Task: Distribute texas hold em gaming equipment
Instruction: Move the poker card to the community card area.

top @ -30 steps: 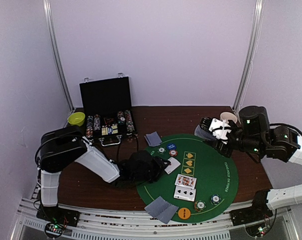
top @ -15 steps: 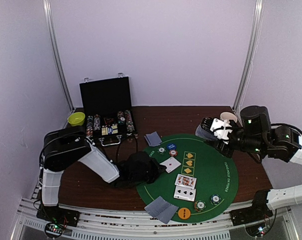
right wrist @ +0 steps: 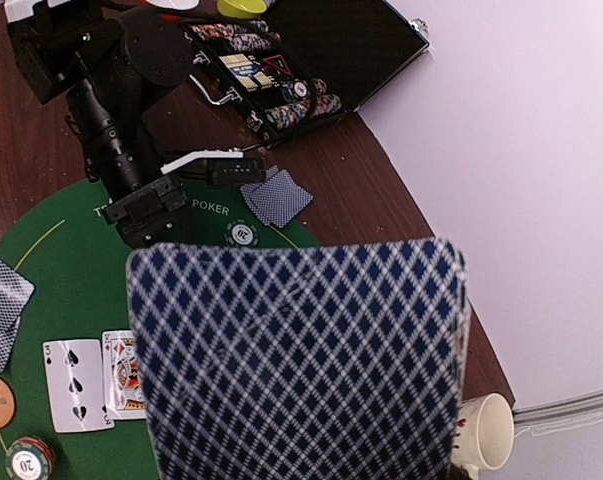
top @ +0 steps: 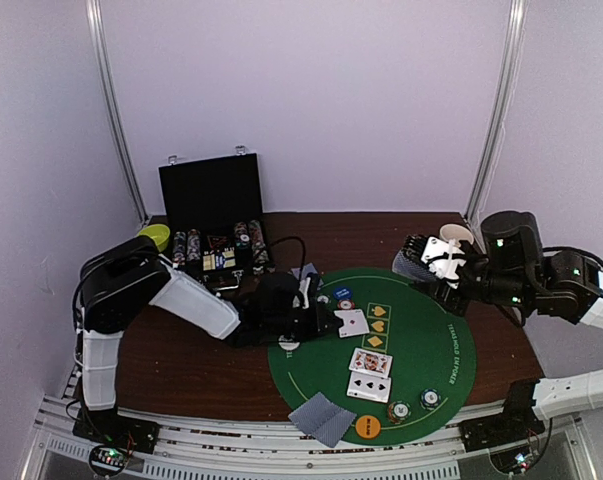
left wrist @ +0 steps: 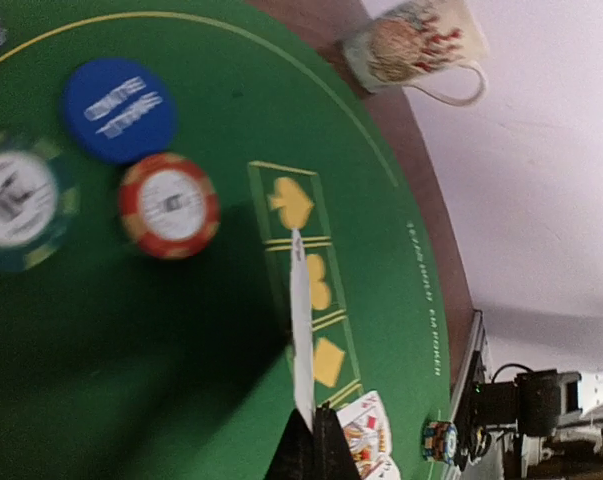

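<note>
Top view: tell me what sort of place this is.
Probably a robot lab cell staged as a poker table: a green felt mat, an open chip case, and metal rails along the near edge.

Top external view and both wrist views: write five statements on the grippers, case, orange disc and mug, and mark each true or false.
1. The left gripper is shut on a single card. True.
2. The right gripper is empty. False: it grips a deck with diamond-patterned backs.
3. The chip case is closed. False: its lid stands up.
4. The orange disc lies at the near edge of the mat. True.
5. The mug stands on the mat. False: it stands on the brown table, beyond the mat's edge.
</note>
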### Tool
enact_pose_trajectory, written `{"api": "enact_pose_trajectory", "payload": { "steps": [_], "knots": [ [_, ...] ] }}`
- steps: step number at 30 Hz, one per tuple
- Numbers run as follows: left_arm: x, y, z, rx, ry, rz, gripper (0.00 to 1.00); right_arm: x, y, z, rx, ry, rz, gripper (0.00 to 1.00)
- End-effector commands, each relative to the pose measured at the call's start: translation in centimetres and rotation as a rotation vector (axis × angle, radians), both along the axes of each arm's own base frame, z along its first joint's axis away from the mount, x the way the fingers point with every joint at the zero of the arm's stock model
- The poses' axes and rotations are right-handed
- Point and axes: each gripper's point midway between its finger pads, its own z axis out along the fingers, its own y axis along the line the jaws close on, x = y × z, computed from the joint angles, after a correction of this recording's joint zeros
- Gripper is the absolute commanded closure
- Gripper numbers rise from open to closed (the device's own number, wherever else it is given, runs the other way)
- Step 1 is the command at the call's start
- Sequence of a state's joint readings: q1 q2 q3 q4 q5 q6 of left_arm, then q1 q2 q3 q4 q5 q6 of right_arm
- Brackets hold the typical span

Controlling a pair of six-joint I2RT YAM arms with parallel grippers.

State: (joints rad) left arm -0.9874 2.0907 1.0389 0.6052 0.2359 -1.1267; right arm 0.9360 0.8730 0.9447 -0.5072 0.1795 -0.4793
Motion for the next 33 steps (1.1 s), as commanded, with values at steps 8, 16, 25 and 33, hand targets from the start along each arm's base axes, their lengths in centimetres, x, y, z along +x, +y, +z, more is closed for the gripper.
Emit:
{"api": "enact_pose_trajectory", "payload": {
  "steps": [8, 16, 25, 33],
  "knots": [
    [-4.0, -6.0, 3.3, -0.066, -0.154, -0.589, 1.00, -0.1, -0.5, 1.8, 0.045, -0.016, -0.023, 0.55],
    [-3.1, -5.8, 0.2, 0.009, -0.093, -0.616, 1.00, 0.0, -0.3, 1.5, 0.039, -0.010, -0.020, 0.55],
    [-1.9, -5.3, -2.9, 0.046, -0.047, -0.608, 1.00, 0.0, -0.2, 1.7, 0.046, -0.009, -0.015, 0.55],
    [-0.2, -5.5, -2.6, 0.066, -0.081, -0.570, 1.00, 0.0, -0.1, 1.6, 0.044, -0.005, -0.013, 0.55]
  ]
}}
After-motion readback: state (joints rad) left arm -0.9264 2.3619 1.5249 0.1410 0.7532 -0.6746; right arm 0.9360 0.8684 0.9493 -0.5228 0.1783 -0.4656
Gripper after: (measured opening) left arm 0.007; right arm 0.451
